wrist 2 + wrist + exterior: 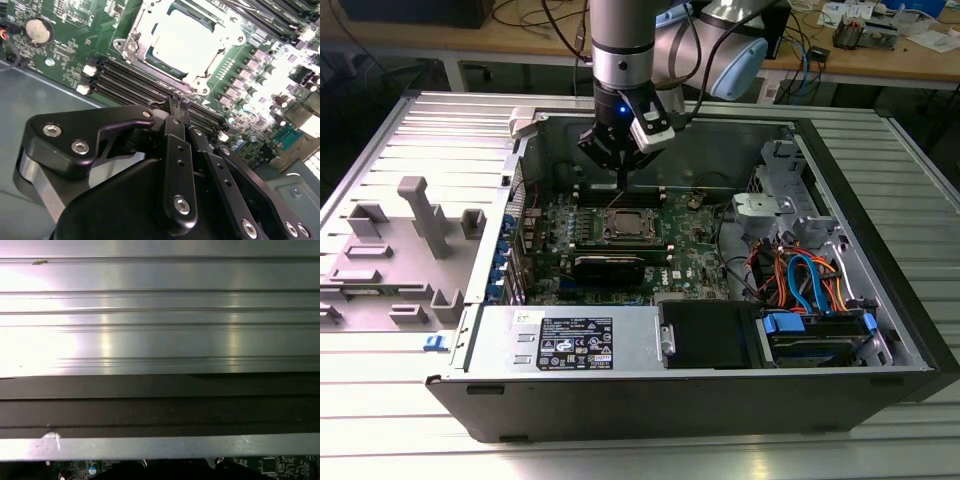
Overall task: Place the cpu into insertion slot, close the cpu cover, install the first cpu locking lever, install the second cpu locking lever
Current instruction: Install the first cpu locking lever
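No print reads clearly; my gripper [179, 104], fingers pressed together and holding nothing, hovers just beside the insertion slot [182, 42], where the cpu [186, 40] sits under its cover.

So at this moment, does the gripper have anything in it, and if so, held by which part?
Nothing is held. In the second wrist view the gripper has its fingertips together with nothing between them, above the memory slots beside the cpu.
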Motion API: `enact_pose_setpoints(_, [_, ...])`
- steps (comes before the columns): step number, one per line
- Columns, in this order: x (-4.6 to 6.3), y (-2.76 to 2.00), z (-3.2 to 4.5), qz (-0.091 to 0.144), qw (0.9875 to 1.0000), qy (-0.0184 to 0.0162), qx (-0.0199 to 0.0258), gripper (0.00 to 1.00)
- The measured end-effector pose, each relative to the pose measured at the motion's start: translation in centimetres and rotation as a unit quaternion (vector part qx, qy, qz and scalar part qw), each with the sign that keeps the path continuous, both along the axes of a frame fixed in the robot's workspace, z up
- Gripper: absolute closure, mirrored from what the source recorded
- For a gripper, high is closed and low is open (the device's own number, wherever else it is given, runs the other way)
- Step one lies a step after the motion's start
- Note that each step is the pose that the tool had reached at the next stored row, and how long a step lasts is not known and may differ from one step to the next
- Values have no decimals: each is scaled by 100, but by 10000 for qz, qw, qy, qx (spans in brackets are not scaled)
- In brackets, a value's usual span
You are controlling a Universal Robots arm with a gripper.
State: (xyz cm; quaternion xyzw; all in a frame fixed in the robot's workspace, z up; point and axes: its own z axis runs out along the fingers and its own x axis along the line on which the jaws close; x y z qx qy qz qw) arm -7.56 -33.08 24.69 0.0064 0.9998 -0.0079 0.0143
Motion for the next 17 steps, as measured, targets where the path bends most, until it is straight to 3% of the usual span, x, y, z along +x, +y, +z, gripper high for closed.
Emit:
enact_pose_setpoints(11, [150,-2,-119,-4,10000,0,10,89])
enact_pose_setpoints(17, [157,-4,-120,-11,10000,0,12,89])
